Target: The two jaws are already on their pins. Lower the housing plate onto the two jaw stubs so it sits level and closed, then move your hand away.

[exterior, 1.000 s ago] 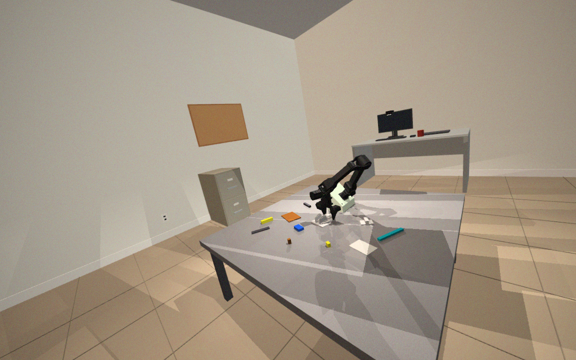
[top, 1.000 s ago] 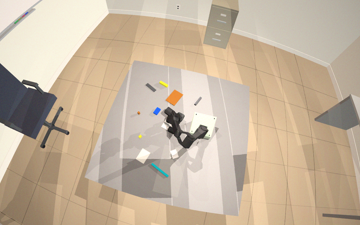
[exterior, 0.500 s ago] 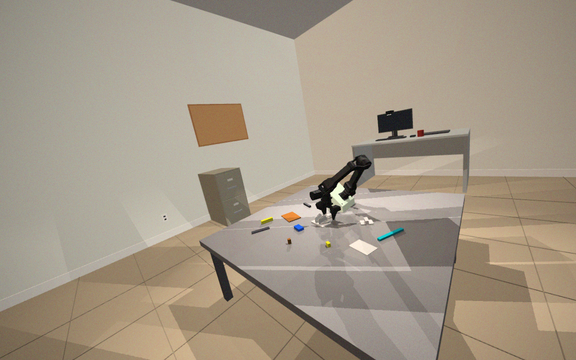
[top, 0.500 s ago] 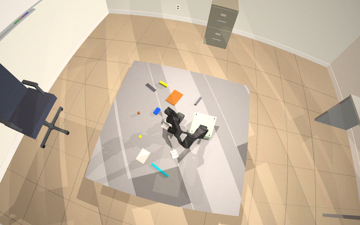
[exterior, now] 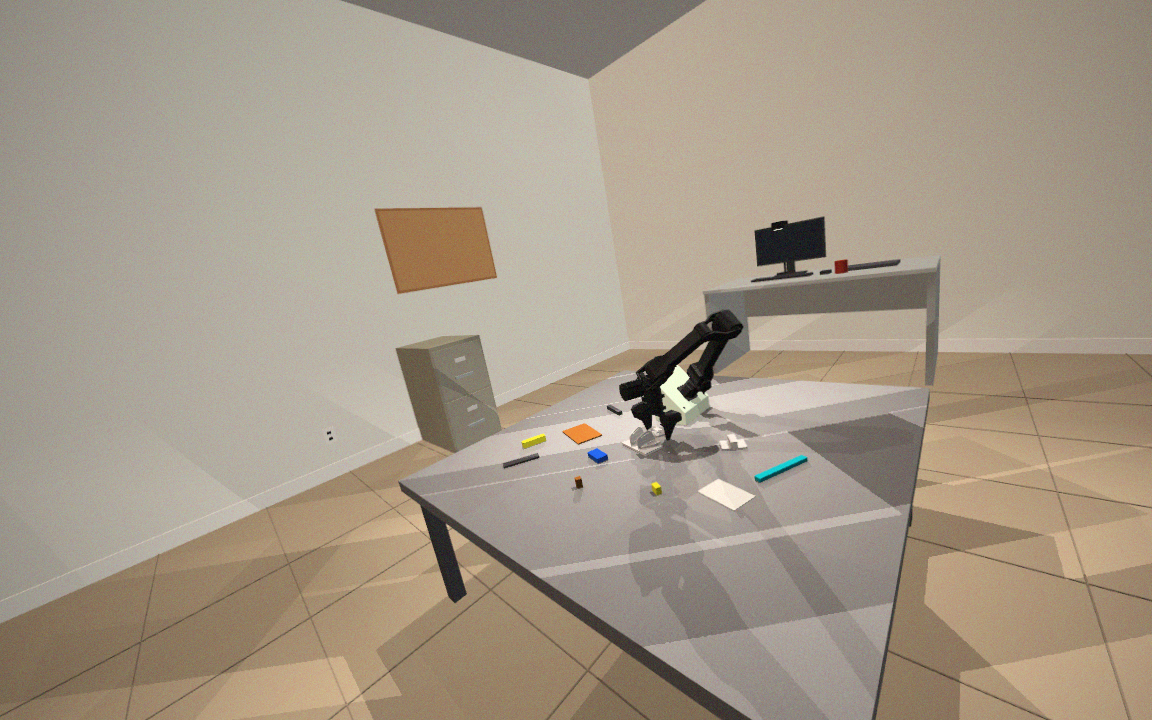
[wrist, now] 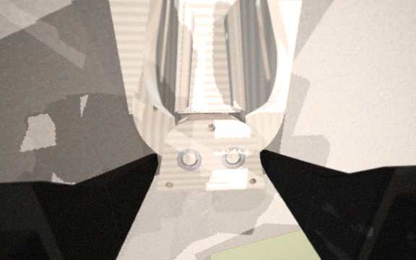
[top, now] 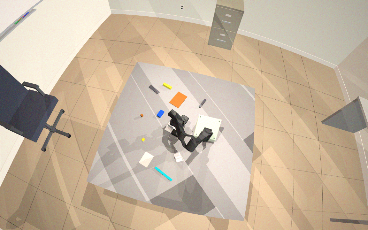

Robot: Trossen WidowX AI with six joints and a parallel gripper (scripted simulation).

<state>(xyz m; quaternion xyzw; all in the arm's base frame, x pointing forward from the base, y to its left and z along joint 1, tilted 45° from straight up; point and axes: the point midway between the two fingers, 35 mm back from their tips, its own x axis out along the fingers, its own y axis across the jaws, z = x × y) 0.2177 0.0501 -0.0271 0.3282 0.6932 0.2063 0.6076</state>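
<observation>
In the wrist view the pale housing plate [wrist: 208, 142] lies at the rear ends of the left jaw [wrist: 166, 72] and right jaw [wrist: 253, 65], looking level. Two round ring-edged pin ends show in it. The jaws run side by side on a white base [wrist: 130, 43] [top: 168, 127]. My gripper [wrist: 209, 157] [exterior: 657, 436] is open. Its black fingertips stand one on each side of the plate, very close to its edges; whether they touch it cannot be told. In the top view the arm hides the fingertips and most of the assembly. Any small gap under the plate cannot be seen.
A pale green block [top: 208, 121] [exterior: 678, 408] stands by the arm's base. A blue block [top: 160, 113] [exterior: 597, 455], an orange plate [top: 178, 99] [exterior: 581, 433], a small white part [top: 178, 157] [exterior: 731, 443] and a cyan bar [top: 163, 173] [exterior: 780, 468] lie around the assembly.
</observation>
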